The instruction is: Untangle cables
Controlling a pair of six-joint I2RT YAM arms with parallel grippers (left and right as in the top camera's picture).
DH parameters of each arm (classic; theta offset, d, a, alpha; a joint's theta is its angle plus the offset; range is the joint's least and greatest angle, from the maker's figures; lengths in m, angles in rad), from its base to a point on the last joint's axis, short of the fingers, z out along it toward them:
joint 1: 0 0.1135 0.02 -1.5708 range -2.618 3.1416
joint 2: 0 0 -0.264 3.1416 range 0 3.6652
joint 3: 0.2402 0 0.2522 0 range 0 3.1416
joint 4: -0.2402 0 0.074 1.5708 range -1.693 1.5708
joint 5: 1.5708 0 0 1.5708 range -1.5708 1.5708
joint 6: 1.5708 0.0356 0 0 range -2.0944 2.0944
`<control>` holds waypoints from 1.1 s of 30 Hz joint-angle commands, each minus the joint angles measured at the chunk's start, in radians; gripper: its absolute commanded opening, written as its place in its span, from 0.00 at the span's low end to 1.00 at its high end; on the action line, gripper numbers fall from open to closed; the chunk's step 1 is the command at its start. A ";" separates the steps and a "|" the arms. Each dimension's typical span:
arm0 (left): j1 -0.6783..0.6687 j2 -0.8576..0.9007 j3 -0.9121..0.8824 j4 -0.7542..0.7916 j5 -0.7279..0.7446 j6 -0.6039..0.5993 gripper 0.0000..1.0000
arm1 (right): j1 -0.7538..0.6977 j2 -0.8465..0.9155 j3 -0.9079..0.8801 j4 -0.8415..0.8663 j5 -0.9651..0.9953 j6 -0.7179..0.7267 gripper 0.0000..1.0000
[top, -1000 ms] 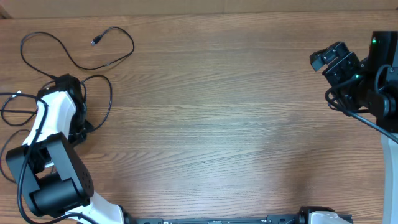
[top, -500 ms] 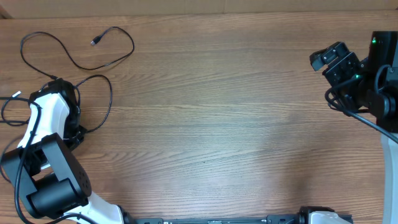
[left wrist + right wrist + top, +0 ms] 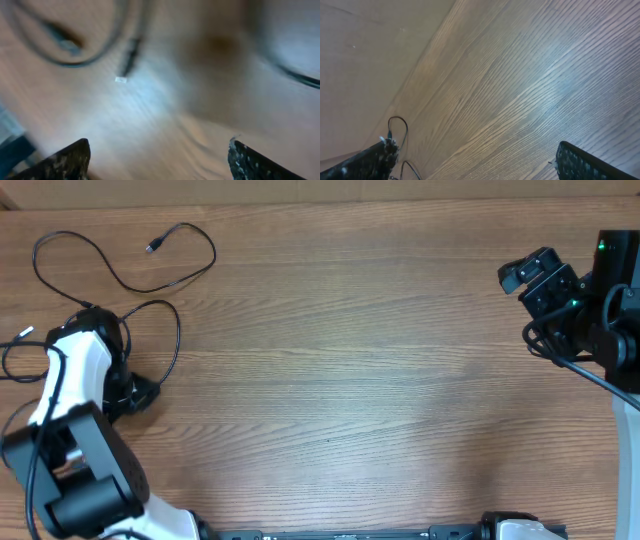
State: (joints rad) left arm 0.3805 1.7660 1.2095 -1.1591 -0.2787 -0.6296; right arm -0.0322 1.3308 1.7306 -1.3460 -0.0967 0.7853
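The cables (image 3: pixel 178 332) lie at the far left of the worktop (image 3: pixel 350 380), all of them close about the left tool (image 3: pixel 157 152) and well apart from the right tool (image 3: pixel 535 275). 1 cord runs in a wide loose loop on the far side of the left tool, its plug end (image 3: pixel 152 247) lying free inside the loop. The others curl around and partly under the left arm (image 3: pixel 68 370), with a pale tip (image 3: pixel 25 333) showing just to its outer side. How many strands cross under the arm is hidden.

In the left wrist view, which is badly blurred, a dark curve of cord (image 3: pixel 75 57) and a small plug (image 3: pixel 131 55) sit ahead of the tool. Its fingers stand wide apart and nothing is between them. The right tool is likewise spread wide and empty, over bare wood, the cords only a small shape far ahead of it.

Judged from this, 1 cord looks already separated and the step in hand is choosing a strand from the bunch by the left arm. The next move calls for settling the left tool over a single strand, closing on that alone, and drawing it clear of the rest.
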 commanded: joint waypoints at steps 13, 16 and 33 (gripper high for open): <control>-0.431 -0.546 -0.001 -0.013 0.380 0.209 0.94 | -0.003 -0.004 0.004 0.005 0.010 -0.005 1.00; -0.528 -0.638 -0.001 -0.056 0.322 0.128 0.99 | -0.003 -0.004 0.004 0.005 0.010 -0.005 1.00; -0.623 -0.860 -0.001 -0.281 0.486 0.027 1.00 | -0.003 -0.004 0.004 0.005 0.010 -0.005 1.00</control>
State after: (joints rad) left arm -0.2363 0.8963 1.2087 -1.4414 0.1852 -0.5831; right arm -0.0322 1.3308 1.7306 -1.3468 -0.0967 0.7853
